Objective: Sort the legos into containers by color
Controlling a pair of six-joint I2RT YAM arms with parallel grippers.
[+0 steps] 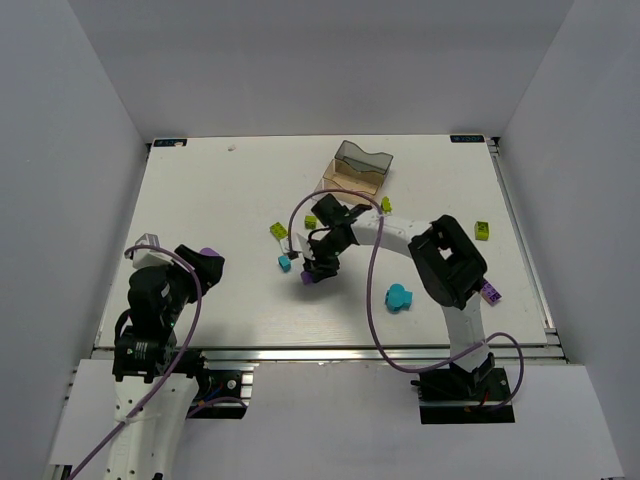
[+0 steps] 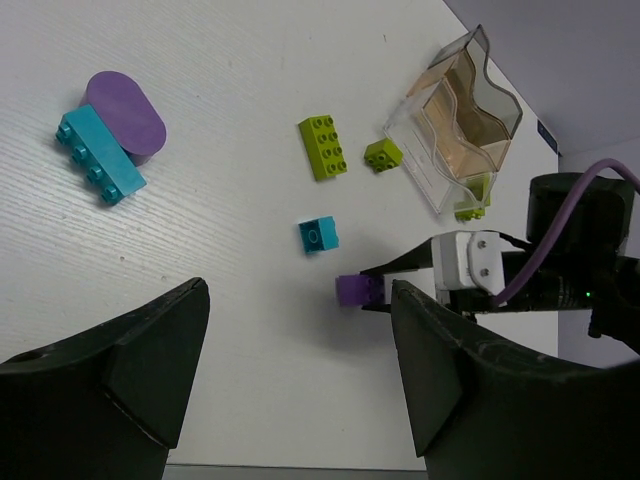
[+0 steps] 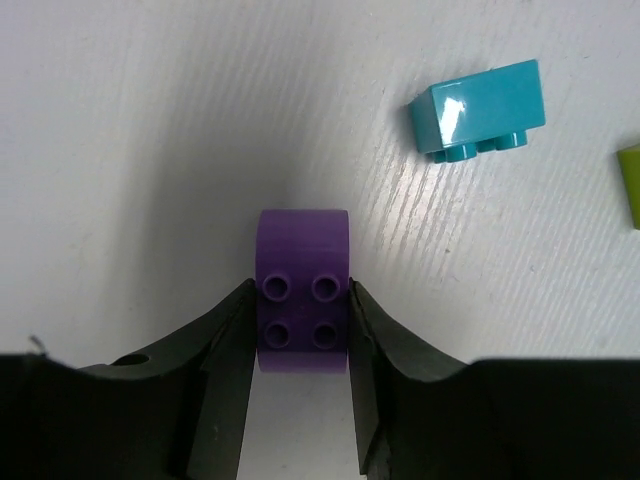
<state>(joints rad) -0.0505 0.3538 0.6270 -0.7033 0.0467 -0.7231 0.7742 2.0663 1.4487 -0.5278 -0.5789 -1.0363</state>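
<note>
My right gripper [image 1: 314,272] is shut on a purple brick [image 3: 302,290], studs facing the camera, held at or just above the table; which, I cannot tell. The brick also shows in the top view [image 1: 312,279] and the left wrist view [image 2: 355,290]. A cyan brick [image 3: 478,108] lies just beyond it. The clear three-compartment tray [image 1: 357,170] with its smoky wavy end stands behind the right gripper and looks empty. My left gripper [image 2: 300,380] is open and empty at the near left.
Two lime bricks [image 1: 278,230] [image 1: 311,221] and a cyan one [image 1: 285,263] lie left of the right gripper. Lime bricks [image 1: 386,204] [image 1: 482,229], a cyan piece [image 1: 398,297] and a purple brick [image 1: 490,293] lie to the right. A purple piece [image 2: 125,113] joined to a cyan brick [image 2: 100,155] lies by my left arm.
</note>
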